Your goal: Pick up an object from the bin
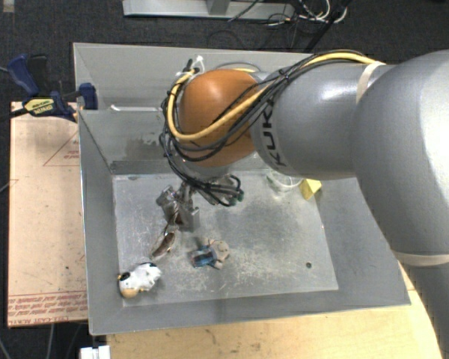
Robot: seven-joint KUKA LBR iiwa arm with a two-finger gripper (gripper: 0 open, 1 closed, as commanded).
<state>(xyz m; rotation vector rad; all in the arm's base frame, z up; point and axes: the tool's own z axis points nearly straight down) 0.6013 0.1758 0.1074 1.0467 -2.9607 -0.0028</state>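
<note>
Brown slender thing (163, 244), dark and narrow, lies aslant on the floor of the bin (284, 256), just on your side of the gripper (176, 217) and touching it or very nearly. It may be a loose piece or part of the tool itself; from this angle you cannot settle which.

Nearest to you, well forward of the gripper and a little to its left as you look, a small white toy (140, 278) with dark patches and an orange end lies close to the bin's front wall. Somewhat nearer the gripper, forward and just to its right, sits a small blue and tan thing (210, 255), apart from the brown one.

Then comes the gripper itself, pointing down over the left half of the floor, low above the metal. You cannot tell whether it is open or closed, and you see nothing clearly held in it.

Behind the gripper and well off to its right, a yellow piece (310, 191) lies beside a clear, roundish thing (283, 182), both partly under the arm (359, 126).

Above and behind the gripper you have the wrist's orange cover (209, 111), wrapped by yellow and black cables (202, 135) that hang down toward the gripper, with the back wall of the bin beyond.
</note>
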